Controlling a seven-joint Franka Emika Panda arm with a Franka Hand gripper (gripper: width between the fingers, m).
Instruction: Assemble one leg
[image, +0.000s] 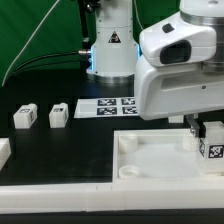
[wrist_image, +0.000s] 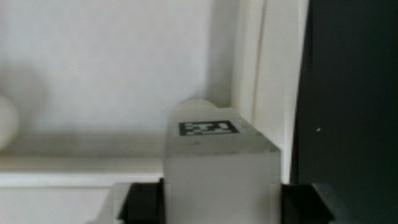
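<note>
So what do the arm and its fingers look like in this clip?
The arm is glossy white with rounded housings and a dark oval inset near its top. Its base is white with a triangular warning label. The fingers are black and blocky.

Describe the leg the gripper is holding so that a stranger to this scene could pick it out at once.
Start at the large white panel in the foreground and go to its corner at the exterior view's right, under the gripper. The leg stands upright there between the fingers, a tag mark on its face. Two other legs lie loose on the black table, far from the gripper.
</note>
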